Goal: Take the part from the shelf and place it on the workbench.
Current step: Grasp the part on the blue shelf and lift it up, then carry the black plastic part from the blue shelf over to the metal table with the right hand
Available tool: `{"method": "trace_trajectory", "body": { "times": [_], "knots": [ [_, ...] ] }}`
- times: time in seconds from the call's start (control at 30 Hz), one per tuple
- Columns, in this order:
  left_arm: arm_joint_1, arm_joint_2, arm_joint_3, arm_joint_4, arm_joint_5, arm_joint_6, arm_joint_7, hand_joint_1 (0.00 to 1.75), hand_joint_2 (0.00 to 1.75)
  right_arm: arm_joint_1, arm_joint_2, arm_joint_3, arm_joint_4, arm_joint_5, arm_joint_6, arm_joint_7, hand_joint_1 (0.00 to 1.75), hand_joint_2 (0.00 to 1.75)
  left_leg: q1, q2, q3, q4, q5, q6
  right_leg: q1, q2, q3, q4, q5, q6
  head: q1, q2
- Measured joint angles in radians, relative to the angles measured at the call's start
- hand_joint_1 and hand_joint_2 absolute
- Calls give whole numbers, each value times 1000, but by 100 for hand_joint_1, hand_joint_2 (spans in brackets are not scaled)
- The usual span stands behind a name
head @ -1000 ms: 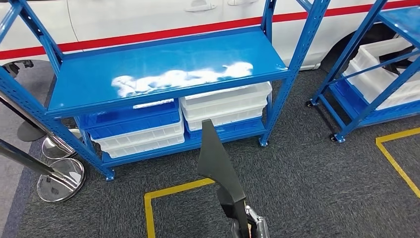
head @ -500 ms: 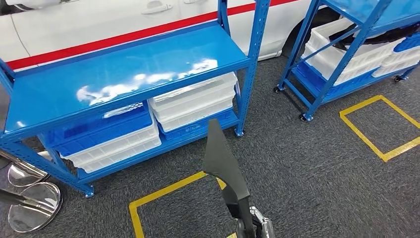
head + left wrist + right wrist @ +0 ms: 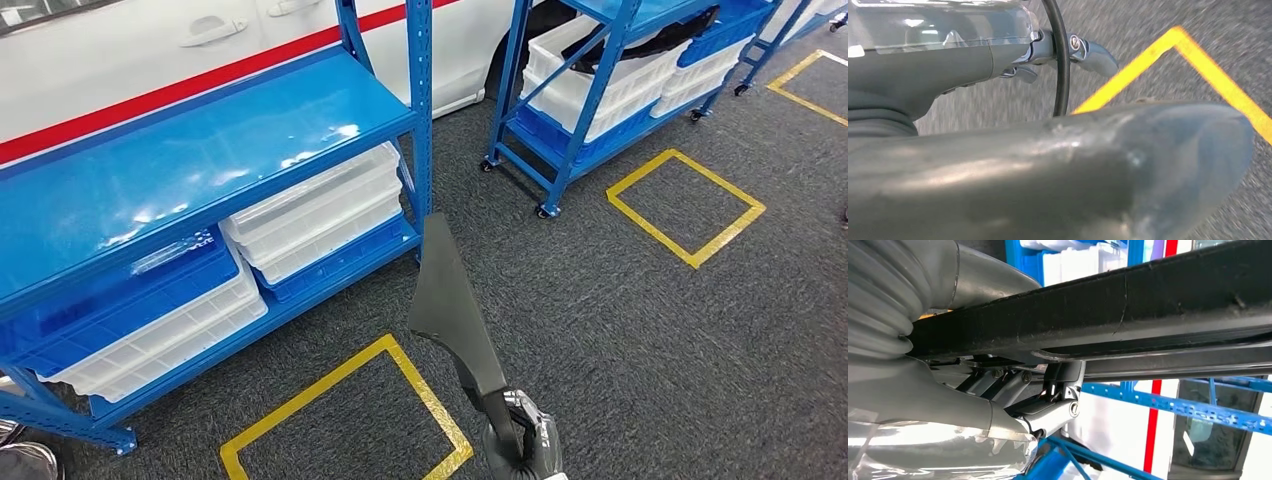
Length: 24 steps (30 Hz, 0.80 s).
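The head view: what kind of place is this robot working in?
Probably a car factory or workshop floor: blue steel racks holding white plastic bins, a white car behind them, and yellow squares marked on the grey floor.

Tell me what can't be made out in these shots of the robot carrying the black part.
- Left robot hand: left wrist view, blurred, too close; open or shut unclear.
- Long black plastic part: its lower end is hidden inside the right robot hand in the head view.
- Dark object in the white plastic crate on the far blue metal rack: crossed by the rack's bars, too small.
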Motion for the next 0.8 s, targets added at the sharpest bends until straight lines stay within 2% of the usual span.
{"method": "trace_trajectory", "body": {
  "times": [0.03,0.07,0.1,0.17,0.2,0.23,0.27,0.3,0.33,0.37,0.43,0.47,0.53,0.57,0.6,0.63,0.67,0.7,0.73,0.77,0.8],
  "knots": [
    [-7,8,-4,0,-20,2,-1,0,0,-1,0,0,5,6,6,0,175,175,2,11,4,-13,3,2,-1,7,-4,-2,4,7,0,0],
    [-13,14,-11,0,-40,6,-4,0,0,-1,0,0,9,15,10,1,175,175,4,23,8,-27,8,4,0,-7,-10,1,3,14,0,0],
    [-18,19,-19,0,-58,11,-7,0,0,1,-1,0,13,27,8,2,175,175,7,37,11,-41,15,7,2,-33,-20,16,-9,19,0,0],
    [-20,29,-33,0,-84,28,-23,0,0,3,-1,0,19,45,10,4,175,175,6,67,13,-53,24,12,2,-101,-66,107,-65,27,1,0],
    [-19,32,-37,0,-87,36,-37,0,0,5,-1,0,21,45,17,4,175,175,4,84,11,-53,25,14,-2,-117,-98,173,-97,32,1,0],
    [-20,35,-38,0,-85,43,-54,0,0,9,-2,0,23,42,25,4,175,175,3,101,8,-52,24,14,-6,-123,-126,229,-118,37,1,0],
    [-23,37,-38,0,-79,47,-71,0,0,13,-2,0,24,39,29,3,175,175,2,117,6,-50,24,14,-10,-127,-138,257,-121,41,1,0],
    [-29,37,-37,-1,-75,45,-83,0,0,16,-3,0,24,36,28,3,175,175,2,131,5,-48,23,12,-13,-131,-130,246,-106,45,1,0],
    [-35,37,-37,-1,-73,41,-90,0,0,16,-4,0,26,35,23,3,175,175,2,145,4,-45,21,10,-14,-141,-98,192,-75,46,1,0],
    [-42,37,-37,-1,-74,36,-92,0,0,13,-5,0,27,35,16,2,175,175,2,158,5,-42,19,7,-14,-163,-55,115,-47,44,1,0],
    [-53,35,-37,-1,-80,30,-89,0,0,3,-7,0,33,37,2,2,175,175,-2,180,8,-38,13,-4,-8,-207,10,1,-13,32,1,0],
    [-57,34,-37,-1,-82,29,-86,0,0,-3,-9,1,37,37,-5,1,175,175,-3,190,11,-37,11,-10,-4,-216,19,-18,-11,24,1,0],
    [-66,30,-37,-2,-82,25,-80,0,0,-12,-13,1,44,33,-14,1,175,175,-3,212,16,-38,9,-23,0,-195,16,-20,-5,10,1,0],
    [-70,28,-37,-2,-83,21,-76,0,0,-15,-15,2,49,30,-19,1,175,175,0,207,17,-34,4,-28,-2,-183,16,-26,0,4,1,0],
    [-73,26,-37,-2,-86,16,-70,0,0,-20,-17,5,55,29,-26,1,175,175,3,187,12,-18,-11,-33,-5,-172,15,-31,5,-4,1,0],
    [-73,24,-37,-2,-91,11,-62,0,0,-27,-20,9,63,31,-34,1,175,175,6,156,-3,18,-38,-36,-9,-160,15,-36,11,-11,1,0],
    [-71,23,-37,-2,-97,8,-53,0,0,-36,-22,15,73,36,-43,1,175,175,9,120,-27,75,-74,-39,-10,-146,12,-38,15,-15,1,0],
    [-66,22,-37,-2,-102,6,-45,0,0,-44,-24,21,83,42,-51,0,175,175,10,97,-58,145,-110,-41,-10,-131,8,-38,18,-18,1,0],
    [-62,21,-37,-2,-105,6,-41,0,0,-50,-26,26,92,46,-56,1,175,175,10,86,-86,207,-136,-43,-10,-116,4,-37,19,-19,1,0],
    [-59,20,-37,-2,-105,5,-38,0,0,-52,-29,31,100,48,-62,1,175,175,10,82,-103,243,-142,-44,-9,-100,1,-35,21,-18,1,0],
    [-57,19,-37,-2,-102,4,-37,0,0,-52,-31,35,106,45,-68,1,175,175,11,80,-102,240,-128,-45,-9,-85,-1,-31,21,-17,1,0]
  ]
}}
